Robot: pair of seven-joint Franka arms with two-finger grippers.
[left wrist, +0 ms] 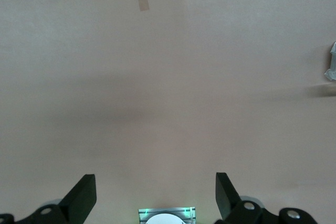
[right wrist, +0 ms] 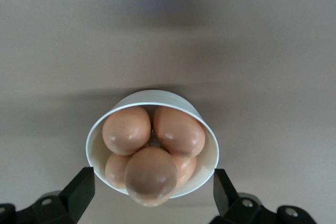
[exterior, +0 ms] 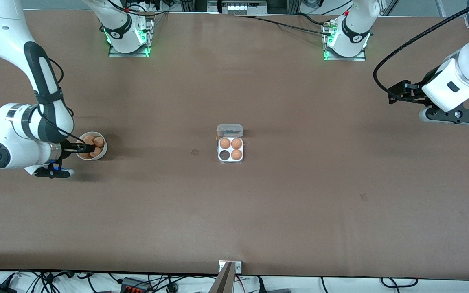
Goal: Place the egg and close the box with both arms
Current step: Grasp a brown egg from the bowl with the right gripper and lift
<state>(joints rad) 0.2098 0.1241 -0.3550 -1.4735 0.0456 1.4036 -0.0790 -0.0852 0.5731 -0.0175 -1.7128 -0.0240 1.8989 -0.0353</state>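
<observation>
Egg topmost in the white bowl at the right arm's end, under the open right gripper, wants a centred, gentle pinch; left gripper waits open over bare table.

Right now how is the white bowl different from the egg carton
The white bowl is round, with eggs piled loosely inside; the egg carton is square, with three eggs seated in separate cells and one cell empty. The bowl has no lid; the carton's clear lid stands open. The bowl sits toward the right arm's end, under the open right hand; the carton sits mid-table. Both hold orange-brown eggs.
</observation>
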